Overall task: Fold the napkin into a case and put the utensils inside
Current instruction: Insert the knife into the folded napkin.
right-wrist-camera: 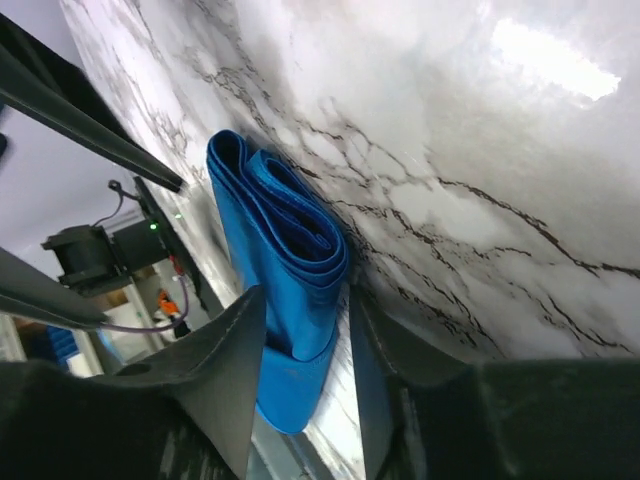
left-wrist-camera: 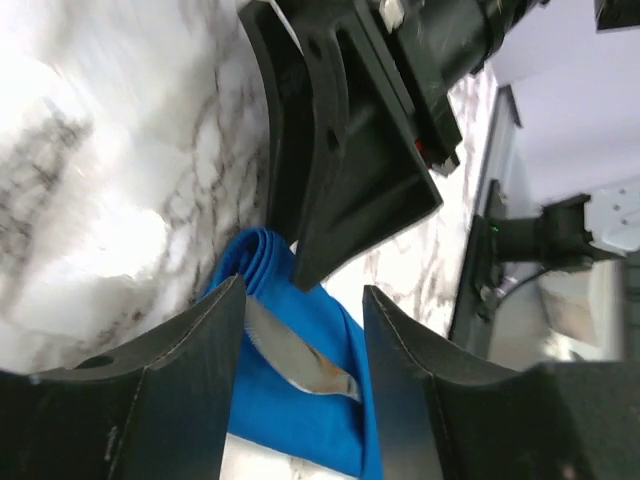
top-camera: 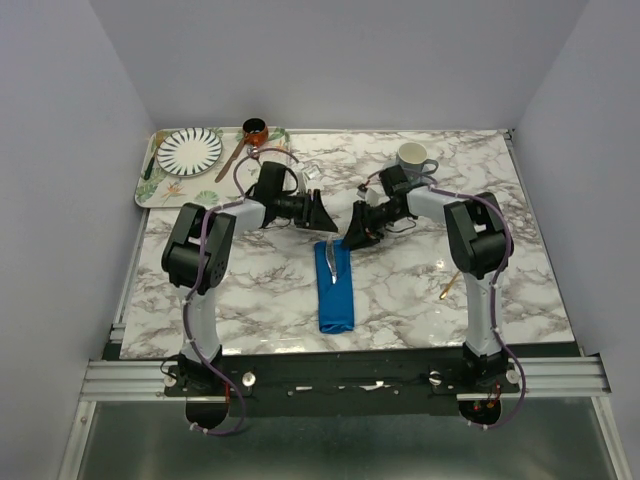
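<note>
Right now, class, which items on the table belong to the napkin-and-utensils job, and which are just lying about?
Job: blue napkin case; silver utensil; gold spoon.
Lying about: mug; striped plate; brown-handled spoon; copper pot; tray.

We see a glossy, white marble-patterned surface [top-camera: 400, 290] throwing back glare. The narrow royal-blue cloth case [top-camera: 334, 295] looks soft and matt, its folded layers smooth. The slim silver metal utensil [left-wrist-camera: 300, 362] has a mirror shine, and the gold-coloured metal spoon [top-camera: 447, 289] gleams too. The black jaws look like matt plastic.
</note>
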`<state>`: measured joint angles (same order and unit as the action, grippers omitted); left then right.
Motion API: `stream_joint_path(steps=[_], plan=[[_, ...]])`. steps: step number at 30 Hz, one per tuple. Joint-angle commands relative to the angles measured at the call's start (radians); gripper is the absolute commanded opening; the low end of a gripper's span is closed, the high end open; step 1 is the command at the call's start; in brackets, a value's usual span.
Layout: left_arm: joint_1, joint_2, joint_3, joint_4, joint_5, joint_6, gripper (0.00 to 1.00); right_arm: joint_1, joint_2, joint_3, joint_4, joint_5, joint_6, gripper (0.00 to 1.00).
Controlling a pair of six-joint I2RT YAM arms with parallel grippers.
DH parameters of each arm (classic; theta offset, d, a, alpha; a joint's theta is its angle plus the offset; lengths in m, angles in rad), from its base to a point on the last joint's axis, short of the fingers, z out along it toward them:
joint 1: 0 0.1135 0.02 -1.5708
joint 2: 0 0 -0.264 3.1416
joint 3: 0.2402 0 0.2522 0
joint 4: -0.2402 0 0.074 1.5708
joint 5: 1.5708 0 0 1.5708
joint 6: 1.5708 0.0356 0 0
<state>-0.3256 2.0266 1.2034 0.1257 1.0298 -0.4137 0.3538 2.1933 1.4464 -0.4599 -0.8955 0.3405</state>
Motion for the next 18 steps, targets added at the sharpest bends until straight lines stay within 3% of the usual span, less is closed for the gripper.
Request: stream_joint_path(steps=[1,2,5,10,14,18], plan=[[0.013,-0.104,0.09,-0.268,-0.155,0.289,0.61,0.004,-0.079,0.005,-0.009,0.061,-0.052,0.54],[0.014,-0.114,0.094,-0.293,-0.193,0.314,0.61,0.004,-0.089,0.011,-0.019,0.07,-0.075,0.6],[0.029,-0.144,0.11,-0.365,-0.22,0.387,0.61,0.001,-0.133,0.032,-0.06,0.095,-0.129,0.64],[0.057,-0.195,0.101,-0.434,-0.229,0.408,0.59,-0.012,-0.242,0.048,-0.173,0.145,-0.218,0.65],[0.063,-0.253,0.075,-0.448,-0.272,0.409,0.55,-0.05,-0.361,-0.047,-0.235,0.223,-0.242,0.63],[0.062,-0.336,0.027,-0.426,-0.381,0.391,0.55,-0.128,-0.496,-0.202,-0.284,0.398,-0.21,0.61]])
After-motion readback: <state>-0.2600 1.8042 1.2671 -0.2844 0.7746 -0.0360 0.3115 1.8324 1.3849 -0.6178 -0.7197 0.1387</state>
